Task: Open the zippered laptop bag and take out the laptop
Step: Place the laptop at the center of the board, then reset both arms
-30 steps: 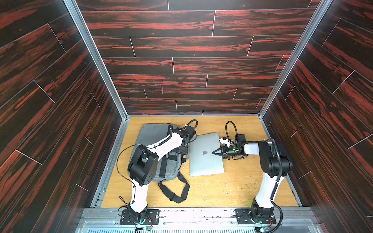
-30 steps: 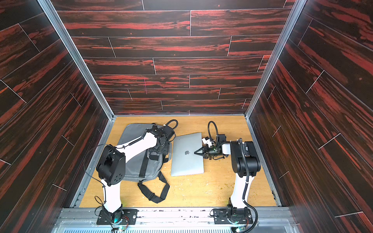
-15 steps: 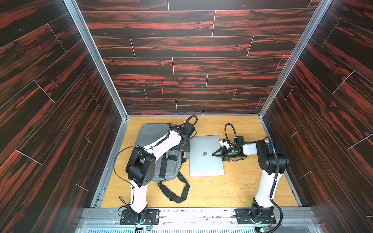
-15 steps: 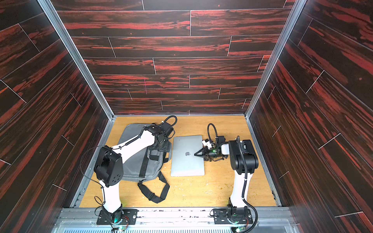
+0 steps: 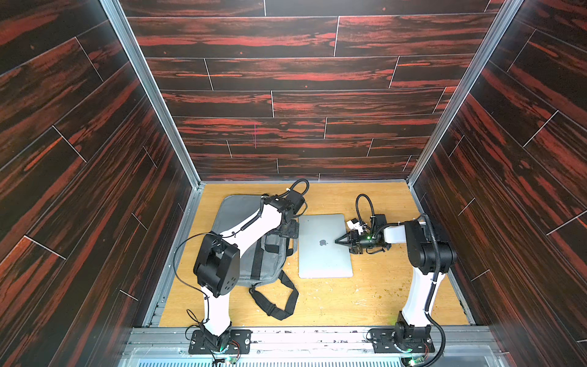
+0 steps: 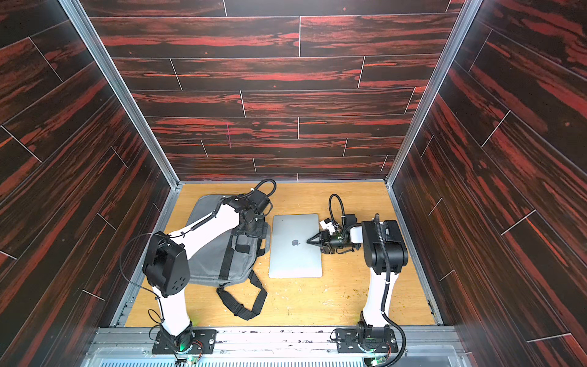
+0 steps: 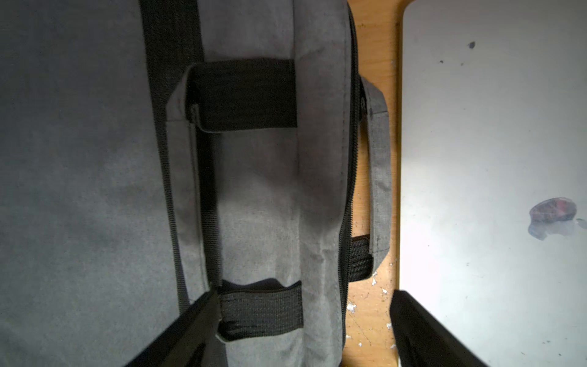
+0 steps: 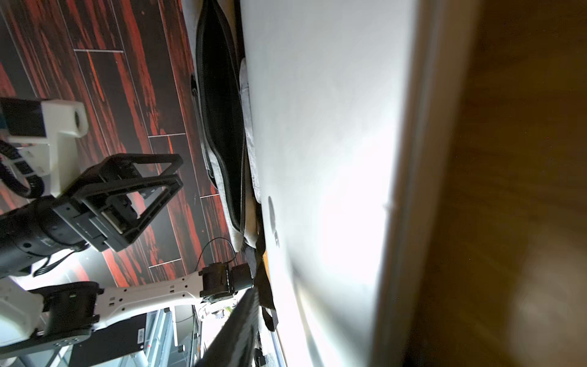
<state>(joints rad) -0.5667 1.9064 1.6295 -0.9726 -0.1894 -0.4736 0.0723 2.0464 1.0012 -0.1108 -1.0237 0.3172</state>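
On the light wooden tabletop (image 5: 365, 295), the thin silver-grey metal laptop (image 5: 320, 260) is seen lying closed, its right edge still raised a little. It is wholly outside the soft grey fabric laptop bag (image 5: 235, 209) and just beside its zippered edge. The bag's mouth (image 8: 222, 127) is shown gaping in the right wrist view. The left gripper (image 5: 287, 229) is held above the bag's grey handle (image 7: 379, 178), its black fingers (image 7: 419, 330) spread wide with nothing between them. The right gripper (image 5: 341, 241) is reached over the laptop's right side, its tips near the dark apple logo (image 5: 323, 243). Its jaws are parted. A black shoulder strap (image 5: 279, 309) is looped on the table before the bag.
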